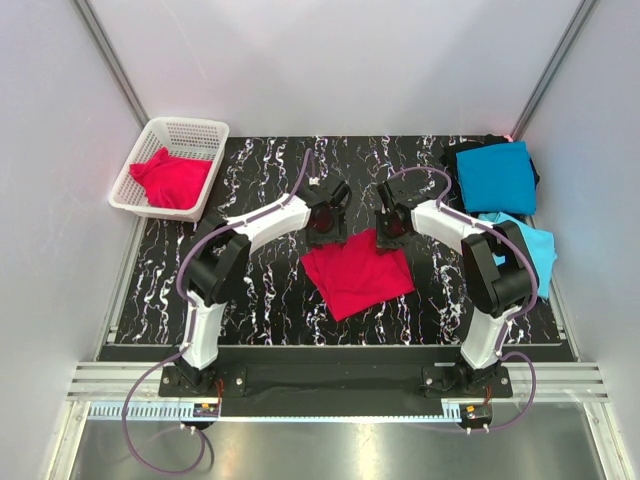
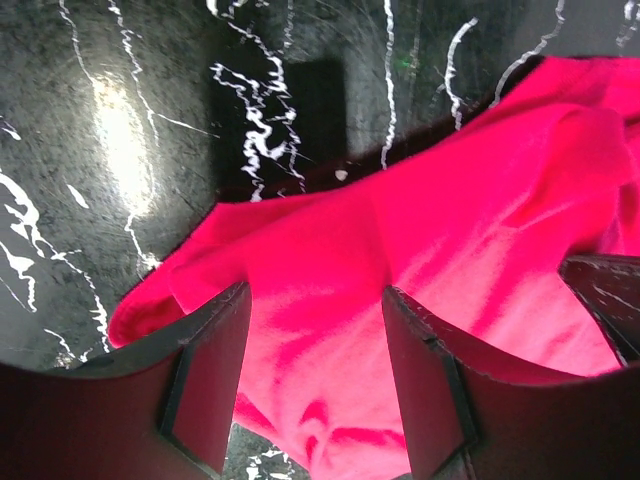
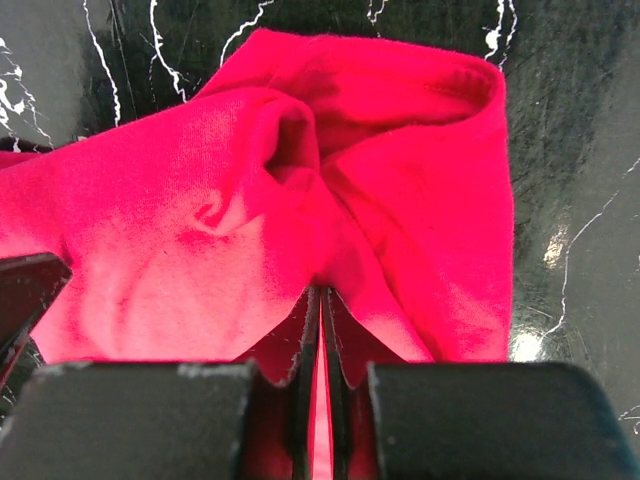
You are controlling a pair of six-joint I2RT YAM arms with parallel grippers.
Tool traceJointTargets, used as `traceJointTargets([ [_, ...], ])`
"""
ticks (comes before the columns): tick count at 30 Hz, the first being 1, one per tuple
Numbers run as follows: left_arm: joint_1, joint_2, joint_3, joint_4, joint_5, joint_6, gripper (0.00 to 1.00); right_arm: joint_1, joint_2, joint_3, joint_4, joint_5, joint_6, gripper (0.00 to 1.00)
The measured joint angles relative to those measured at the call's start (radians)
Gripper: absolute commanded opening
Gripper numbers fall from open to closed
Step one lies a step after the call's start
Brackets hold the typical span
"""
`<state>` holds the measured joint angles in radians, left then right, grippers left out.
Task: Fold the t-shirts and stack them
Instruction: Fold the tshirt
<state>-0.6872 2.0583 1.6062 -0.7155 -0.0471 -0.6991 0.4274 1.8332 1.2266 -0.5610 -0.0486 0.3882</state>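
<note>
A crimson-red t-shirt (image 1: pixel 357 272) lies partly folded at the middle of the black marbled table. My left gripper (image 1: pixel 328 215) is at its far left corner. In the left wrist view the left gripper (image 2: pixel 315 315) is open, its two fingers (image 2: pixel 215 370) standing apart over the red cloth (image 2: pixel 400 240). My right gripper (image 1: pixel 392 226) is at the shirt's far right corner. In the right wrist view the right gripper (image 3: pixel 320 297) is shut on a pinched fold of the red shirt (image 3: pixel 250 200), with cloth showing between the jaws.
A white mesh basket (image 1: pixel 140 160) at the far left holds another red shirt (image 1: pixel 172 178). A folded teal-blue shirt (image 1: pixel 497 176) lies at the far right. A sky-blue shirt (image 1: pixel 532 248) lies just nearer, beside the right arm. Walls enclose the table.
</note>
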Motion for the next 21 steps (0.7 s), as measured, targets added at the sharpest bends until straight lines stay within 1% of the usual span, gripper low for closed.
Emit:
traceJointTargets([
  [7, 0.013, 0.06, 0.002, 0.002, -0.011, -0.002, 0.6, 0.002, 0.0, -0.02, 0.007, 0.034, 0.002, 0.09],
  [21, 0.01, 0.08, 0.034, -0.025, -0.045, -0.021, 0.59, 0.005, -0.033, -0.116, 0.074, 0.076, 0.063, 0.05],
])
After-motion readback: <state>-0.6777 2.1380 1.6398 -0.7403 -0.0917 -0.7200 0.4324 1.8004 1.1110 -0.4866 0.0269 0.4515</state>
